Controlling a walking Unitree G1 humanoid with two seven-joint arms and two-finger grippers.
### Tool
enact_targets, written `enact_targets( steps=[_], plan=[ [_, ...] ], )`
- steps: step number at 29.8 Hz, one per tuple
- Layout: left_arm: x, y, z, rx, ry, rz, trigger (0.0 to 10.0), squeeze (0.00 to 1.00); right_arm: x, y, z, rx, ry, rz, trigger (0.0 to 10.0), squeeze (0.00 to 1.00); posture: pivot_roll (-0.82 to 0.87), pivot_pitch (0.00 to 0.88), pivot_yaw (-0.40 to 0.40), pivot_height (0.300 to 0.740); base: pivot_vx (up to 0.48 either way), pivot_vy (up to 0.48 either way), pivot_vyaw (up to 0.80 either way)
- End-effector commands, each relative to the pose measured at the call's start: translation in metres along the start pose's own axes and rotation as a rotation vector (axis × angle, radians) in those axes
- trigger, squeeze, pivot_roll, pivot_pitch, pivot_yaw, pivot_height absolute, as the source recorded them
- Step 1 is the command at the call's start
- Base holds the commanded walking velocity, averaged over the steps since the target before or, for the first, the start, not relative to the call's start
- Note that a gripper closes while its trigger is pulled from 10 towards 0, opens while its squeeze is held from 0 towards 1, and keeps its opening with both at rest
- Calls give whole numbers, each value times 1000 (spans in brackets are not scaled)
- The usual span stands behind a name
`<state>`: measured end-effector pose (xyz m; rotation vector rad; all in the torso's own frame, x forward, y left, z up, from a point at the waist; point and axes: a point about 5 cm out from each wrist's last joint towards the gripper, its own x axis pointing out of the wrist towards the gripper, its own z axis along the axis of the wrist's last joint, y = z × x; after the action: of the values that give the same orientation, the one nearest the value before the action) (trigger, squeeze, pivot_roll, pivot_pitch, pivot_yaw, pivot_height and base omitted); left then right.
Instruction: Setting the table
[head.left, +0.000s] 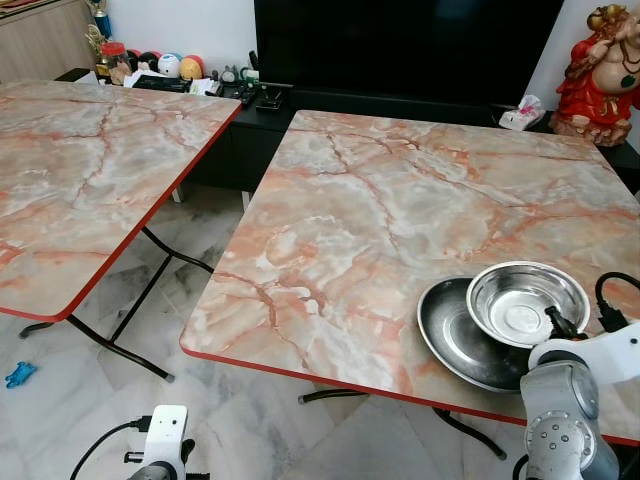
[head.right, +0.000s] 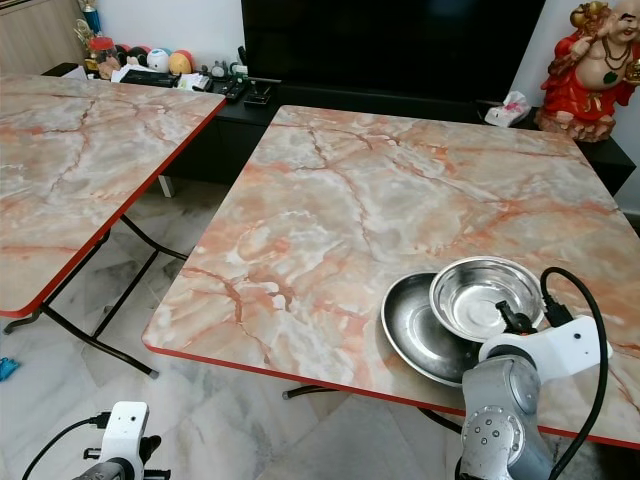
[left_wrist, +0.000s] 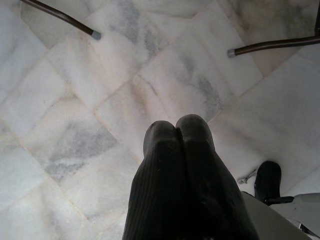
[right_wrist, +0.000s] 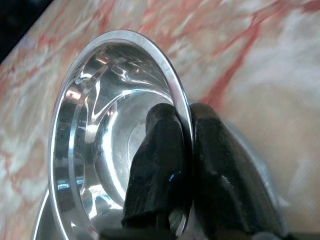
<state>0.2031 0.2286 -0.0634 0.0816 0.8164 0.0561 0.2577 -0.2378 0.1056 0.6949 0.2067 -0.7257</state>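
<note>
Two steel dishes are at the near right corner of my marble table (head.left: 400, 210): a bowl (head.left: 525, 300) held tilted over a wider plate (head.left: 455, 335), w/ my right gripper (right_wrist: 184, 150) pinching the bowl's rim, one finger inside, one outside. Left gripper (left_wrist: 179, 145) hangs idle over the floor tiles (left_wrist: 75, 100), fingers pressed together, holding nothing. To do this step well I'd keep the pinch firm, lower it onto the plate, and keep the bowl level, approx.

Bare tabletop (head.left: 400, 200) — bowl (head.left: 525, 300), plate (head.left: 450, 335) near-right
</note>
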Motion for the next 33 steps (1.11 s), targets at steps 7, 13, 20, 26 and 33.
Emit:
enact_targets(
  steps=[7, 13, 20, 26, 33],
  plan=[
    [0, -4, -3, 10, 22, -12, 10000, 0, -5, 14, -3, -32, 23, 74, 10000, 0, 57, 11, -46, 740, 0, 0, 0],
    [0, -4, -4, 14, 25, -19, 10000, 0, -5, 11, -9, -61, 58, 49, 10000, 0, 55, 13, -47, 740, 0, 0, 0],
    [-2, 1, -7, 16, 35, -10, 10000, 0, -5, 1, -8, -56, 59, -10, 10000, 0, 53, 12, -45, 740, 0, 0, 0],
    [-2, 1, -7, 13, 34, -9, 10000, 0, -6, 5, -13, -55, 78, 3, 10000, 0, 59, 12, -47, 740, 0, 0, 0],
    [-1, 0, -6, 14, 32, -11, 10000, 0, -8, 3, -15, -57, 89, -9, 10000, 1000, 58, 15, -45, 740, 0, 0, 0]
  ],
)
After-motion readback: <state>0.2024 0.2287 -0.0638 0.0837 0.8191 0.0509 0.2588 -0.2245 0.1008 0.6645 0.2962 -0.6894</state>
